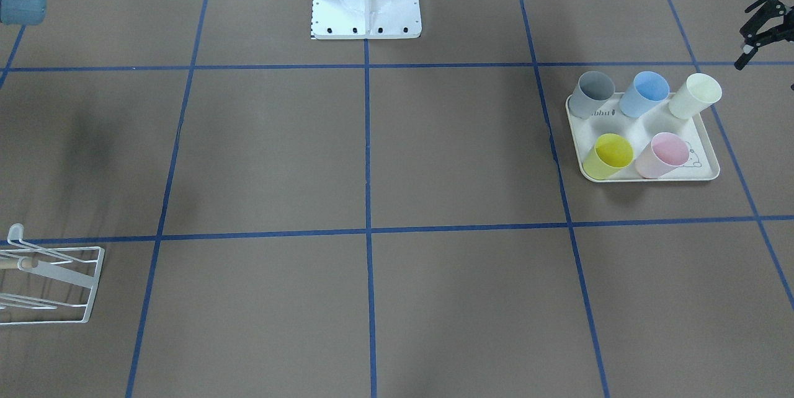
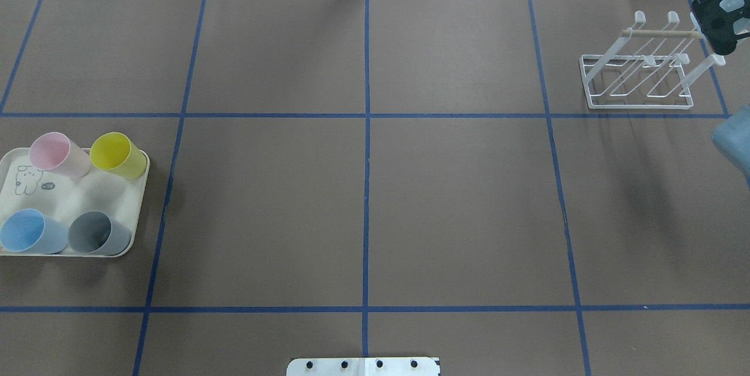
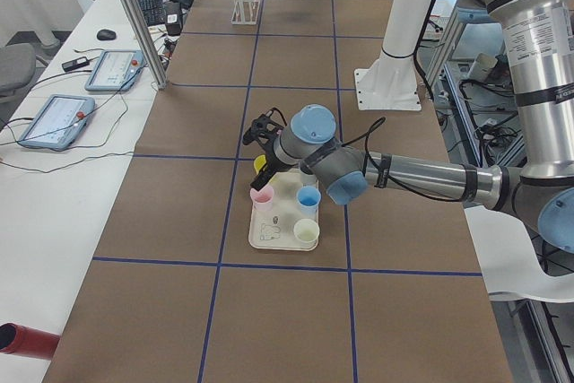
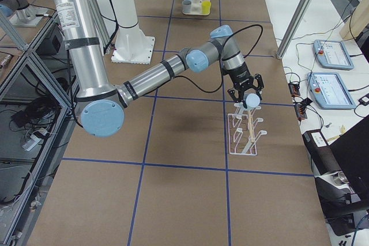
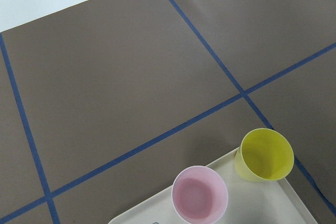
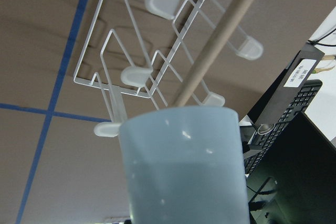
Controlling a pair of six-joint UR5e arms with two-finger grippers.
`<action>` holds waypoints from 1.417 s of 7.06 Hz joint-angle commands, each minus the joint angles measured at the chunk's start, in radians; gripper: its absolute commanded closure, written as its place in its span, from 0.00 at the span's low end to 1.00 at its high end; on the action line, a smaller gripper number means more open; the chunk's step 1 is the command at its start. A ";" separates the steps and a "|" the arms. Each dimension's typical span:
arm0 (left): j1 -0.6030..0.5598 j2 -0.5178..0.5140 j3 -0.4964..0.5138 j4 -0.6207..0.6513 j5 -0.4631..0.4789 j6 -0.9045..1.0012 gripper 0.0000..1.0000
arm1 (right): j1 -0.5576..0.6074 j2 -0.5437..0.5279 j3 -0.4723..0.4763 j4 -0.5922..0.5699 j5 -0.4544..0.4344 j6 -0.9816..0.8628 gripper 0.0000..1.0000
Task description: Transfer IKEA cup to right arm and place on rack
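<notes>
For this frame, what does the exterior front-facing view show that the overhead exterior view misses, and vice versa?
Front-facing only: the cream cup, fifth on the tray, and the left gripper at the frame edge near it. Overhead only: the whole rack with its wooden rod, and the right gripper holding a pale blue cup over the rack's end. Both: the tray with the pink cup, yellow cup, blue cup and grey cup standing on it, at least part of the rack, and the white base plate.
</notes>
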 commanded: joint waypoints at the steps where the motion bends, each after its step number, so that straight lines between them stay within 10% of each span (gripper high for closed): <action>1: 0.000 0.000 0.001 -0.001 -0.014 -0.004 0.00 | -0.041 -0.008 0.054 -0.093 -0.022 0.001 1.00; 10: 0.000 -0.002 0.001 -0.001 -0.016 -0.005 0.00 | -0.201 -0.043 0.029 -0.098 -0.343 0.015 1.00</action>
